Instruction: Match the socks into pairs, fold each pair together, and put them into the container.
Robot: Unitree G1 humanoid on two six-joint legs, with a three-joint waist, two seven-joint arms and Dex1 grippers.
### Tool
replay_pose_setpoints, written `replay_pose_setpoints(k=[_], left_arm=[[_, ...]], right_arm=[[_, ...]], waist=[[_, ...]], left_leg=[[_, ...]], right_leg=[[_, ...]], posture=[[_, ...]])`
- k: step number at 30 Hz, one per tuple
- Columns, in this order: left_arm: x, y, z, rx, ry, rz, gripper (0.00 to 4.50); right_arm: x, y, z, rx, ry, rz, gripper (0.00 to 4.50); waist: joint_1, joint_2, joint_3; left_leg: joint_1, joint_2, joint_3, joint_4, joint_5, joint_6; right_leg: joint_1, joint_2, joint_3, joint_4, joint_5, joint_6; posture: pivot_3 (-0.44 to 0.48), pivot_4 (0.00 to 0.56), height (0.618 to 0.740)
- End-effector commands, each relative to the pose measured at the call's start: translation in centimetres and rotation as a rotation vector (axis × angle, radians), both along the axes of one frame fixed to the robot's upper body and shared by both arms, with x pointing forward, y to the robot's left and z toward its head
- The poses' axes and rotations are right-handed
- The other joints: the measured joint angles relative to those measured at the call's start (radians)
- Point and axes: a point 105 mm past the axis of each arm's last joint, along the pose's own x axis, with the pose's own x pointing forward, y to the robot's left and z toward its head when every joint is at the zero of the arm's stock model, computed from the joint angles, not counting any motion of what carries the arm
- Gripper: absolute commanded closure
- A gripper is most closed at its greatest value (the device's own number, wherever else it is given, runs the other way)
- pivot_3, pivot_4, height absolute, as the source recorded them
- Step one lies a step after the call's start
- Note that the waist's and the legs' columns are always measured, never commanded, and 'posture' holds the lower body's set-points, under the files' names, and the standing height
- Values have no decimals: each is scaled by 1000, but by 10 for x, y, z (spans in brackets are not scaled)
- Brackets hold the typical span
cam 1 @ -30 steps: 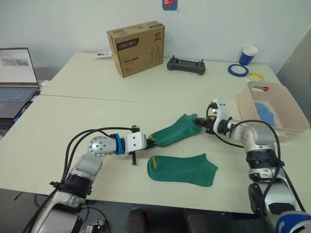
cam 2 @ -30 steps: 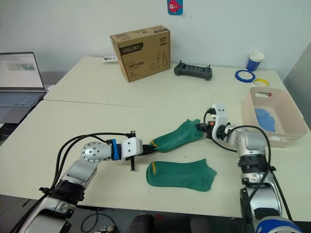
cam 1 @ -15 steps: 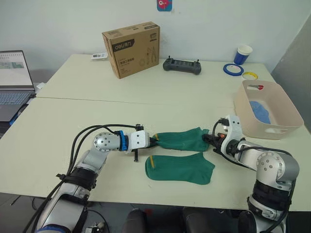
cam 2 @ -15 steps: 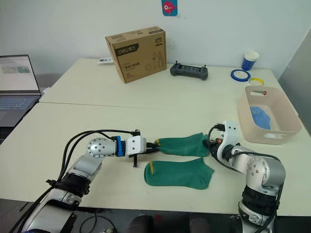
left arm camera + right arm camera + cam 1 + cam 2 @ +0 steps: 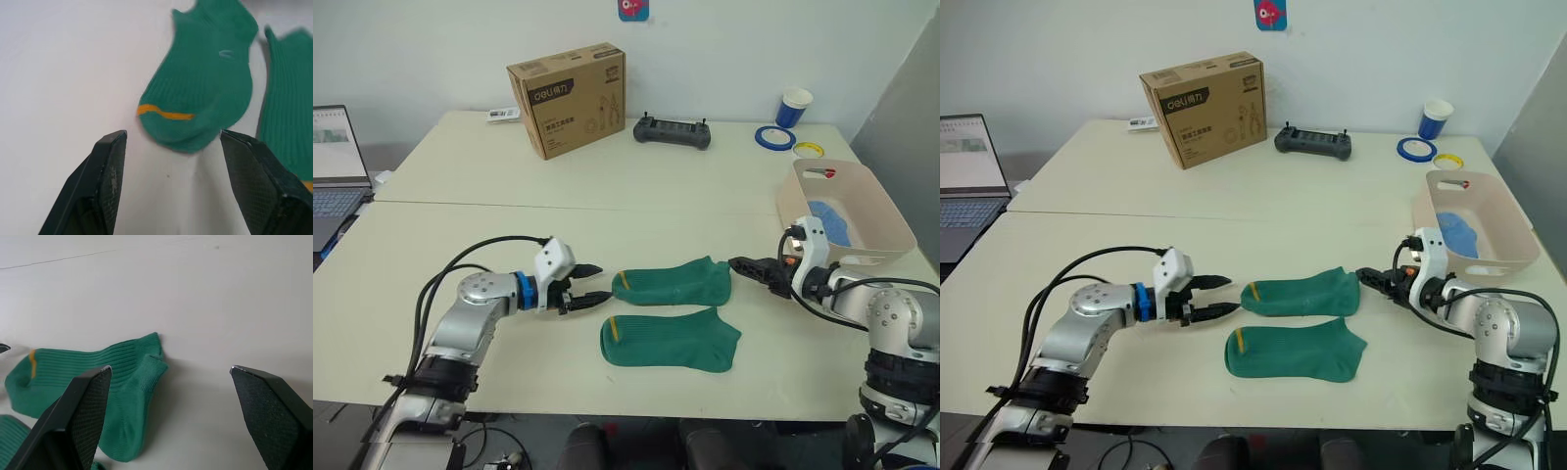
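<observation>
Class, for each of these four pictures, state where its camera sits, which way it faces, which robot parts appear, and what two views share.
Left eye view: on the head, facing forward and down at the pale table; both arms show.
Right eye view: beside it, same scene, same arms.
Left wrist view: on the left wrist, along the open left hand toward the dark green fabric sock's orange-striped end.
Right wrist view: along the open right hand toward that sock's other end.
Shared: both wrist views show that sock.

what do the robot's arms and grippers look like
Both arms are silver-grey metal with round joints and loose black cables looping alongside. The left arm has a blue ring at the wrist, then a white housing. The left gripper ends in two slim black pointed fingers with textured inner pads. The right gripper has the same black fingers behind a white housing, with a small orange-red spot on it.
</observation>
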Motion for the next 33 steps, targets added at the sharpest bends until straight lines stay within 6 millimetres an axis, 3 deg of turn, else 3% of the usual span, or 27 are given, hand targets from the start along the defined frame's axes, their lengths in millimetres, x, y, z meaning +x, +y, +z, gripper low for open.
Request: replay_pose_setpoints(k=[1,8,9,10,13,21,28,33], left_arm=[[1,-15,10,-120,74,73,1364],[4,-41,-9,-49,89,66,1364],[5,-43,-12,-29,83,62,1342],[5,-43,-14,-14,78,59,1331],[3,-45,-12,-31,88,40,1909],[7,-43,-8,-22,79,26,4446],[10,-42,-4,-23,50,25,4479],[10,-37,19,-53,10,29,4479]], right_arm=[[7,7,9,29,-48,20,338],[12,16,2,10,-33,56,338],[14,16,2,13,-33,52,511],[15,16,1,16,-34,50,721],[15,17,2,29,-37,60,1620],[13,20,2,38,-42,85,4485],[10,14,8,37,-56,89,4500],[-2,18,35,92,-105,131,4500]], waist=[[4,0,0],[17,0,0],[18,0,0],[18,0,0],[18,0,0],[18,0,0],[18,0,0],[19,0,0]], left_leg=[[0,0,0,0,0,0],[0,-1,1,1,0,0],[0,-1,1,1,0,0],[0,-1,1,1,0,0],[0,-1,1,1,0,0],[0,-1,1,0,0,0],[0,-1,1,0,0,0],[0,-1,1,0,0,0]], right_leg=[[0,0,0,0,0,0],[1,-1,1,-1,2,-2],[1,-1,1,-1,2,-2],[1,-1,1,-1,3,-3],[1,-1,1,-1,3,-3],[1,-1,1,-2,3,-3],[1,-1,1,-2,3,-3],[0,-1,1,-1,3,-3]], posture=[[0,150,740],[0,150,740],[0,150,740],[0,150,740],[0,150,740],[0,150,740],[0,150,740],[0,150,740]])
